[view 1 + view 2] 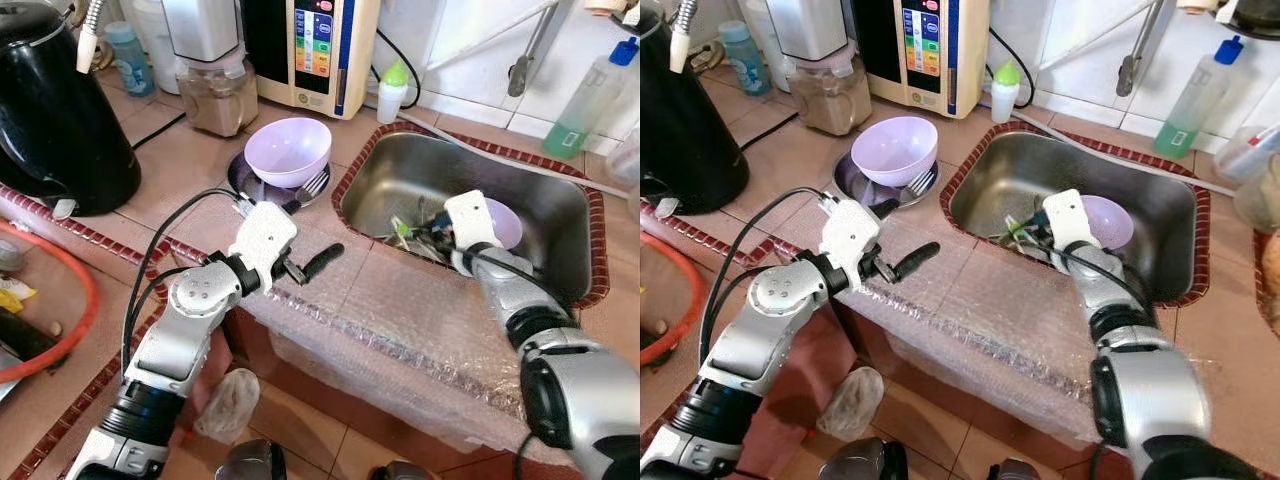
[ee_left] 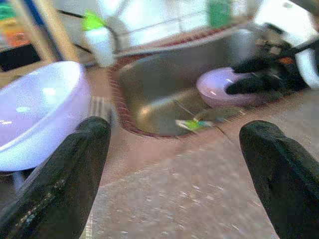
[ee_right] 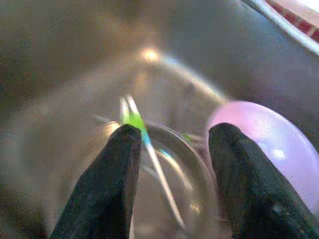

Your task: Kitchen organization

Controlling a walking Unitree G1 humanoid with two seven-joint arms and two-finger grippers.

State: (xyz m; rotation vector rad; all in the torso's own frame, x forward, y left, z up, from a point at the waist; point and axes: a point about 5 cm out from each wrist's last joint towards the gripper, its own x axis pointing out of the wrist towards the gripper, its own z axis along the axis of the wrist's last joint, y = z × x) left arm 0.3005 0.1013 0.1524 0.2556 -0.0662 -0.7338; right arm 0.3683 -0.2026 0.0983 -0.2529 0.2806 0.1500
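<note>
While the right gripper [image 3: 172, 149] reaches down into the steel sink [image 1: 560, 215], its fingers spread apart with nothing clasped, the left gripper [image 2: 174, 174] hovers over the bubble-wrap sheet [image 1: 400, 320] on the counter, likewise released.

Between and just beyond the right fingers lies a shiny steel dish [image 3: 164, 199] holding a thin utensil with a green handle part [image 3: 132, 119]; a small lilac bowl [image 3: 269, 144] sits just beside the far finger. Ahead of the left gripper, a larger lilac bowl [image 1: 288, 148] stands on a dark plate with a fork [image 1: 313, 184] beside it. Behind stand a blender jar of brown powder [image 1: 217, 95], a black kettle [image 1: 55, 120], and a cream appliance [image 1: 310, 50] whose coloured button panel is too small to read.
</note>
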